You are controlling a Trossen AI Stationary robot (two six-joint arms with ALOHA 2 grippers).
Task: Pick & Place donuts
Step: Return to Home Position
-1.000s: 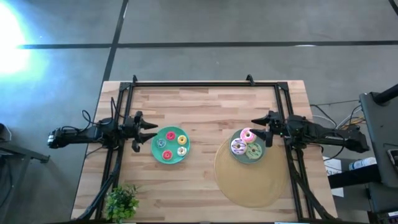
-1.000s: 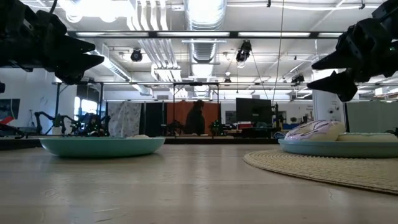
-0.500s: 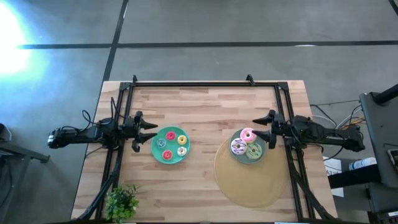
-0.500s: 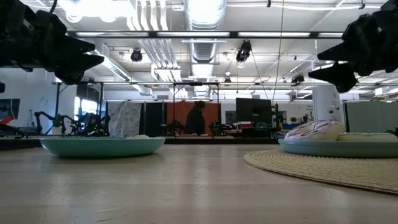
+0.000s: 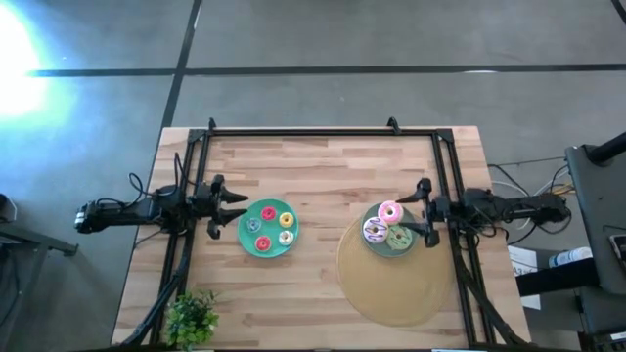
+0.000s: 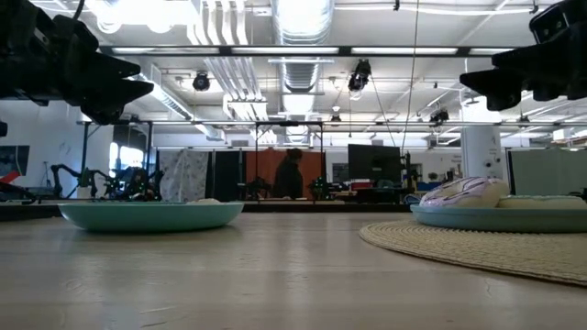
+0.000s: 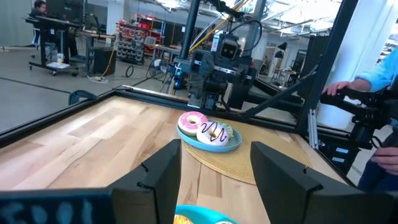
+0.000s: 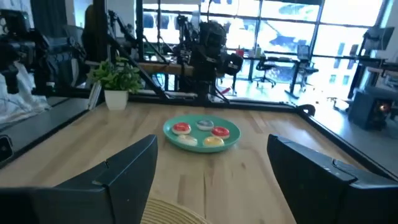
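Three on the grey-blue plate [image 5: 378,251]: pink donut [image 5: 389,211], white donut with purple streaks [image 5: 375,231] and green donut [image 5: 398,237], packed close together. The left wrist view shows the white one overlapping the pink one.

This plate sits on one edge of a round woven mat [image 5: 391,293], on the right arm's half of the table [image 5: 323,171].

Five small donuts [image 5: 268,212] lie on the teal plate [image 5: 244,238], on the left arm's half. Two are red, one is yellow and two are paler. They are spread in a loose ring, apart from each other.

Right gripper [image 5: 419,211]: fingertips over the grey-blue plate, on the side away from the teal plate. The low view shows it raised clear of the tabletop. Fingers are spread wide with nothing between them.

Left gripper [image 5: 239,207]: just beside the teal plate's outer edge and also raised. Fingers are apart and it is empty.

Each gripper points toward the other across the two plates. A small plant [image 5: 191,318] stands at the table corner on the left arm's side, well apart from both plates.
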